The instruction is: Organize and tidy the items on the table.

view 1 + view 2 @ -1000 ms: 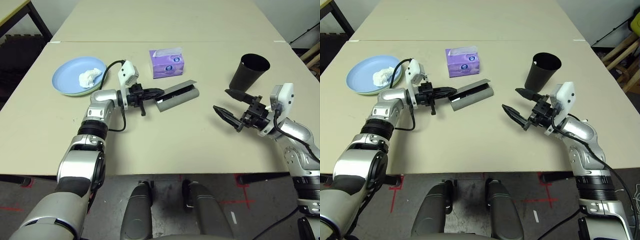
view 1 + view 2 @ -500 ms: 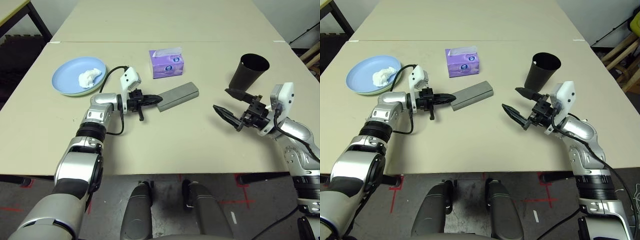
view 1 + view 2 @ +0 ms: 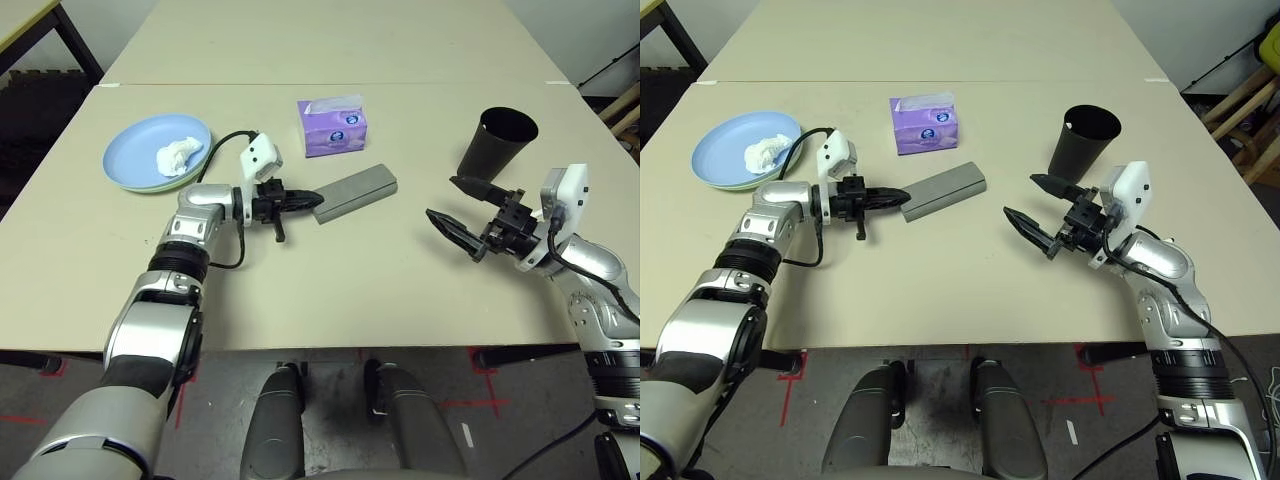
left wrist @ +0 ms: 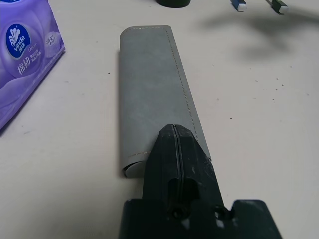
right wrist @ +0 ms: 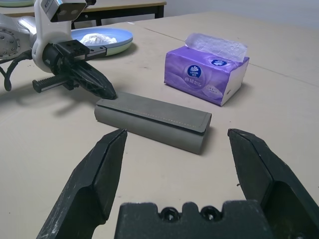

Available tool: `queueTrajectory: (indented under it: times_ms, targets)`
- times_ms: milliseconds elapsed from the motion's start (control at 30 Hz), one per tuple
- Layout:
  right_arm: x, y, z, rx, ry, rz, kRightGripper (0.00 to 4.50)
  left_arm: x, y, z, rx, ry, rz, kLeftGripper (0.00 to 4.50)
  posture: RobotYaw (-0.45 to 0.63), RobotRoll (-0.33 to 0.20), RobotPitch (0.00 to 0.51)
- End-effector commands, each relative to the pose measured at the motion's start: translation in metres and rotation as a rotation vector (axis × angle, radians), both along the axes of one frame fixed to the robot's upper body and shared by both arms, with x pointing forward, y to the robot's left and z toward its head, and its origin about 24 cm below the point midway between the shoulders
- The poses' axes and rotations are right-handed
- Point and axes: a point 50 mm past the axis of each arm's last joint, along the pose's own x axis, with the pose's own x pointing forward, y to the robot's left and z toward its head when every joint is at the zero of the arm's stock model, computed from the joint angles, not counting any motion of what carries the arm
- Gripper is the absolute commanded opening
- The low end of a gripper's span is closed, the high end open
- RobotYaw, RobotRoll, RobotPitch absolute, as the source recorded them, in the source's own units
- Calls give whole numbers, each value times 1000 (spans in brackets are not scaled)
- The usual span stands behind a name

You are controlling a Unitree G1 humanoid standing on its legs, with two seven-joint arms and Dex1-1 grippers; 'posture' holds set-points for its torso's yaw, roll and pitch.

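Tissue wad (image 3: 176,155) in blue plate (image 3: 135,145); L gripper (image 3: 313,198) pressed together, R gripper (image 3: 452,204) spread.

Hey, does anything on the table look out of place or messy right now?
A crumpled white tissue wad lies in the light blue plate, which looks like rubbish left in a dish. The grey glasses case lies slanted beside the purple tissue box.

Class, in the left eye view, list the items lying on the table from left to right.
Light blue plate holding a crumpled white tissue wad → purple tissue box → grey oblong glasses case → tall black cup.
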Motion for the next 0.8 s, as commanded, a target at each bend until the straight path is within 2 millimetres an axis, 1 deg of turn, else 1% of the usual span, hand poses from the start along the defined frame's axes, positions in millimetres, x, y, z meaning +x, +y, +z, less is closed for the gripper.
queueTrajectory:
  times_ms: [33, 300, 467, 533, 600, 700, 733, 767, 800]
  targets:
    - [0, -1, 1, 0, -8, -3, 4500, 1, 1, 5, -54, -50, 26, 25, 40, 0, 207]
    - [3, 1, 1, -1, -10, 3, 4500, -2, 1, 21, -197, -162, 2, 25, 50, 0, 199]
    - [4, 2, 2, 0, -14, 7, 4500, -4, 1, 31, -221, -169, -44, 25, 52, 0, 192]
    - [5, 2, 3, 1, -17, 8, 4500, -7, -1, 31, -206, -153, -75, 388, 52, 0, 192]
    - [5, 2, 4, 1, -19, 8, 4500, -9, -2, 30, -192, -144, -106, 955, 51, 0, 187]
    - [5, 1, 4, 3, -22, 5, 4500, -16, -5, 26, -190, -139, -159, 2054, 51, 0, 187]
    - [5, 1, 4, 4, -21, 3, 4500, -18, -6, 25, -193, -145, -177, 2510, 48, 0, 185]
    - [5, 0, 4, 5, -21, 1, 4500, -21, -8, 24, -193, -150, -198, 2825, 47, 0, 185]
    - [5, 0, 4, 5, -20, 0, 4500, -22, -9, 22, -192, -152, -212, 3341, 47, 0, 185]
